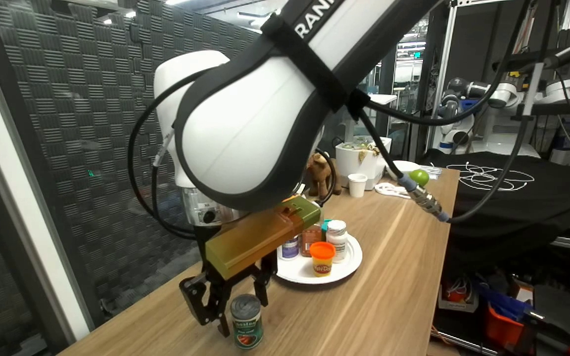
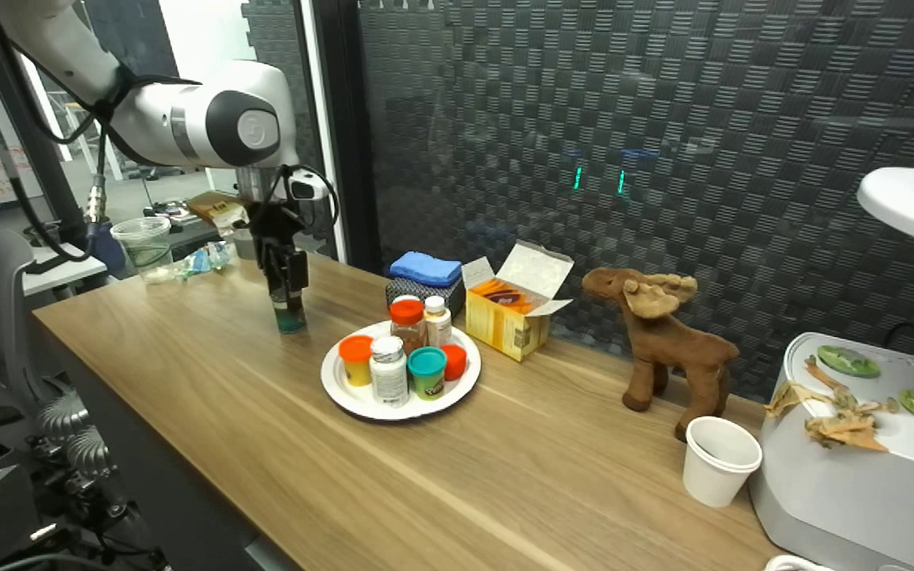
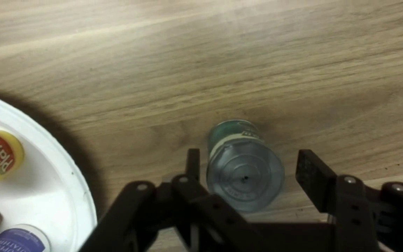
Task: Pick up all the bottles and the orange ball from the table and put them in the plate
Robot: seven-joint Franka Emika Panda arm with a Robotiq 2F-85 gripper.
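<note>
On the table (image 3: 131, 80), upright green-labelled can (image 3: 245, 175), tool (image 3: 248, 166) spread wide around it

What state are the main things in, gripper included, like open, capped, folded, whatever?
Gripper, open
Can, upright, closed, not gripped
Plate, partly filled
Yellow tub, lidded, upright
Green tub, lidded, upright
White bottles, capped, upright
Brown jar, capped, upright
Carton, open, flaps up
Cloth, folded
Toy moose, standing
Cup, upright, uncovered
</note>
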